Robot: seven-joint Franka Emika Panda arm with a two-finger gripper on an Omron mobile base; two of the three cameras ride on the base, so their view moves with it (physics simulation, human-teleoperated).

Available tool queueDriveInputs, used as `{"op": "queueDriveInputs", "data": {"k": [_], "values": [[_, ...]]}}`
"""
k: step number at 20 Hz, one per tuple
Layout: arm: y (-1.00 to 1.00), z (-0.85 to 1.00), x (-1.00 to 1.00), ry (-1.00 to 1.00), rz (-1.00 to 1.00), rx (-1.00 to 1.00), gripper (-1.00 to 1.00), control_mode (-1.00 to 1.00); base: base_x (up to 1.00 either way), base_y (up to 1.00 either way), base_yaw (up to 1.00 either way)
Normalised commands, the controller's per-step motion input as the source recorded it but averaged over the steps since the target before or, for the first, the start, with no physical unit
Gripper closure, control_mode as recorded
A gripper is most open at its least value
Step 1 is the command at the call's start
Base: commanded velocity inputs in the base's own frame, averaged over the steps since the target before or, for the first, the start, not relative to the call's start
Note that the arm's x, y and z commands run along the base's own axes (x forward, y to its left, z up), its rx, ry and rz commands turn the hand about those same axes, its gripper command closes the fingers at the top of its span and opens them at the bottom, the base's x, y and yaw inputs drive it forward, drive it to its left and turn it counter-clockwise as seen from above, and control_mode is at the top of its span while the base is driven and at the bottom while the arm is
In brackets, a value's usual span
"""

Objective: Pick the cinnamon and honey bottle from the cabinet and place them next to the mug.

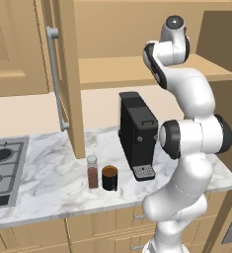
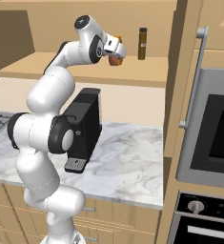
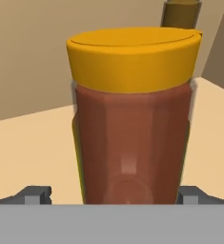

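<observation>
One of the two items is delivered: the cinnamon [image 1: 92, 171] stands just beside the mug [image 1: 109, 178] on the counter [image 1: 48, 173], lower centre of the left base view. The pincer [image 2: 116, 56], upper centre of the right base view, sits on the cabinet [image 2: 132, 76] shelf with the honey bottle [image 3: 132, 119] between its fingertips [image 3: 35, 194]; whether they press it I cannot tell. Next, likely: grip, lift, carry down to the mug.

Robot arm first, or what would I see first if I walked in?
Yes, the big white arm, reaching up to the cabinet shelf. Its end effector sits around the honey bottle, fingertips at each side. Down on the marble counter, the cinnamon stands just left of the mug, before the black coffee machine.
</observation>
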Motion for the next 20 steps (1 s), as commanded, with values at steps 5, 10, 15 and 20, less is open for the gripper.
{"op": "queueDriveInputs", "data": {"k": [5, 10, 15, 20], "values": [[-0.01, -0.02, 0.0, 0.0, 0.0, 0.0, -1.0, -1.0, 0.0, 0.0, 0.0], [-0.01, 0.0, 0.0, 0.0, 0.0, 0.0, 1.0, -1.0, 0.0, 0.0, 0.0], [0.0, 0.0, 0.0, 0.0, 0.0, 0.0, 1.0, -1.0, 0.0, 0.0, 0.0], [0.0, 0.0, 0.0, 0.0, 0.0, 0.0, 1.0, -1.0, 0.0, 0.0, 0.0]]}}
